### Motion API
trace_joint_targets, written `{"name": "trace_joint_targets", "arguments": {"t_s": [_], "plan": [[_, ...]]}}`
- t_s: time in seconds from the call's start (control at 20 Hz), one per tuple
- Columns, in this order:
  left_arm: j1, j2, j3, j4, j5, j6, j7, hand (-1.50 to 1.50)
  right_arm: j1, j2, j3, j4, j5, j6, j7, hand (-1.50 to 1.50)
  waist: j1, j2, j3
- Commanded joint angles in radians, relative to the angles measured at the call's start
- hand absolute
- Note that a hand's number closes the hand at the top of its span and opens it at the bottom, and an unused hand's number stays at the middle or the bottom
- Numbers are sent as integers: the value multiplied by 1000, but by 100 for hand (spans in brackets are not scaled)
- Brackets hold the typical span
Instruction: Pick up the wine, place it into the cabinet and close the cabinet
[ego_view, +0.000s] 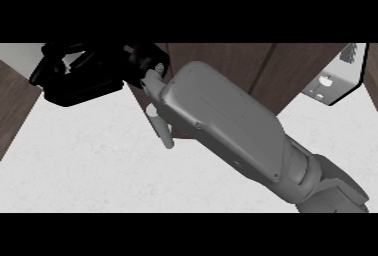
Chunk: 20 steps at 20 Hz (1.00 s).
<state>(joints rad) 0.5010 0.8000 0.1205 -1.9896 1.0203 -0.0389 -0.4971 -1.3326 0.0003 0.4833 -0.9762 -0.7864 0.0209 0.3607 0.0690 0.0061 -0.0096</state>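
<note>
The wine was not visible in the head view, so its location could not be determined. The right hand (81, 75), black and at the upper left, had its fingers curled, but whether they enclosed any object could not be told; its grey forearm (229, 130) crossed the frame diagonally from the lower right. Behind it stood the dark wood cabinet (288, 70) with a pale bar handle (161, 125), above the white speckled counter (96, 170).
</note>
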Motion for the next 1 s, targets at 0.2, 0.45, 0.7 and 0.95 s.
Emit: {"name": "trace_joint_targets", "arguments": {"t_s": [0.2, 0.45, 0.7, 0.95], "plan": [[13, 27, 41, -17, 15, -24, 42, -150, 25, -91, -83, 237, 74, 41, -178, 150, -13, 14, 9], [1, 1, 7, -53, 26, -42, 37, -150, 78, -140, -95, 253, 72, 82, -223, 150, -32, 21, 9], [-19, -4, -12, -64, 40, -24, 56, -150, 69, -154, -123, 274, 61, 52, -254, 150, -51, 30, 8], [-42, -1, -45, -81, 38, -6, 83, -150, 66, -154, -109, 277, 41, 86, -261, 150, -76, 31, 7]]}}
